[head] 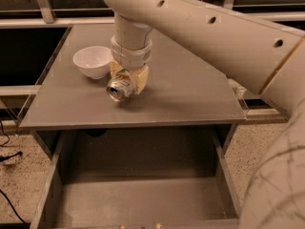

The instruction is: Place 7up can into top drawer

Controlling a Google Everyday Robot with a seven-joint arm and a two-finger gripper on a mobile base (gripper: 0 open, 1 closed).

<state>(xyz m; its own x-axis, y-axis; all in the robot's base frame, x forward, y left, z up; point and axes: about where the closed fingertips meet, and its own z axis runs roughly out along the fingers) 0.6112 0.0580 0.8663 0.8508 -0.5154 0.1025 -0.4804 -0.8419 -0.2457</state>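
The 7up can (pixel 119 88) is a small silver can lying on its side, its silver top facing me, held just above the grey tabletop (pixel 190 94). My gripper (pixel 127 80) comes down from the big cream arm and is shut on the can, its tan fingers (pixel 139 78) on either side of it. The top drawer (pixel 138 199) stands pulled open below the tabletop's front edge, a wide shallow grey box with nothing in it.
A white bowl (pixel 93 61) sits on the tabletop just left of the gripper. My arm's cream links (pixel 281 166) fill the right side of the view. Speckled floor and black cables (pixel 9 149) lie at the left.
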